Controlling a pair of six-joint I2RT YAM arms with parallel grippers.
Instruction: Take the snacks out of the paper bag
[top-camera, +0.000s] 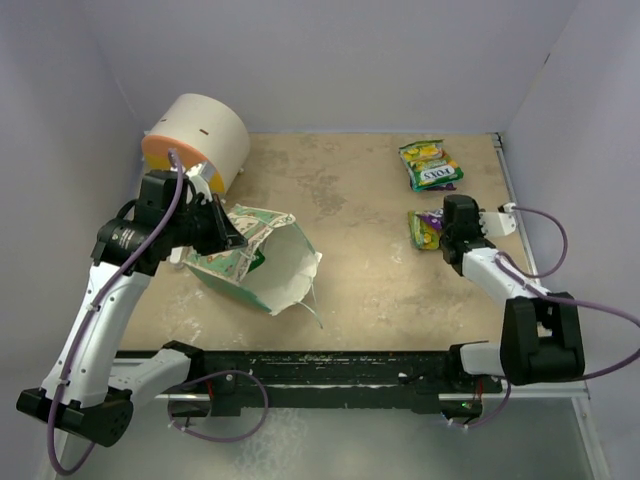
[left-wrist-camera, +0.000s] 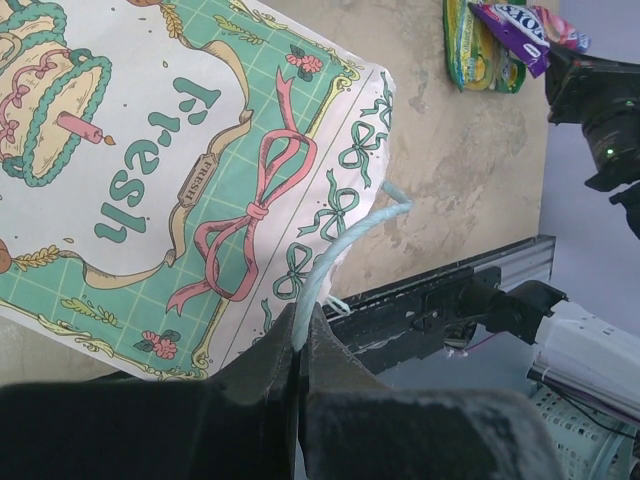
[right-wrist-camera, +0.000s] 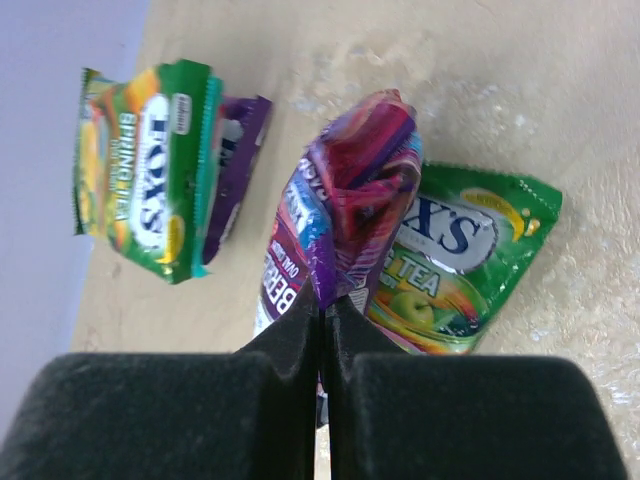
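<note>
The green paper bag (top-camera: 262, 262) lies on its side at the left, its pale mouth facing right, toward the middle of the table. My left gripper (top-camera: 226, 232) is shut on its thin pale-blue string handle (left-wrist-camera: 335, 245), pinched between the jaws (left-wrist-camera: 300, 335); the printed panel (left-wrist-camera: 170, 170) fills the left wrist view. At the right, my right gripper (top-camera: 441, 226) is shut on the edge of a purple snack packet (right-wrist-camera: 345, 190), which is over a green FOX'S packet (right-wrist-camera: 465, 255). Further back lie a green-yellow FOX'S packet (top-camera: 430, 163) (right-wrist-camera: 150, 165) and another purple one (right-wrist-camera: 237, 165) tucked under it.
A big cream cylinder with an orange face (top-camera: 200, 138) lies on its side at the back left, just behind the left arm. Pale walls close in the left, back and right. A black rail (top-camera: 320, 368) runs along the near edge.
</note>
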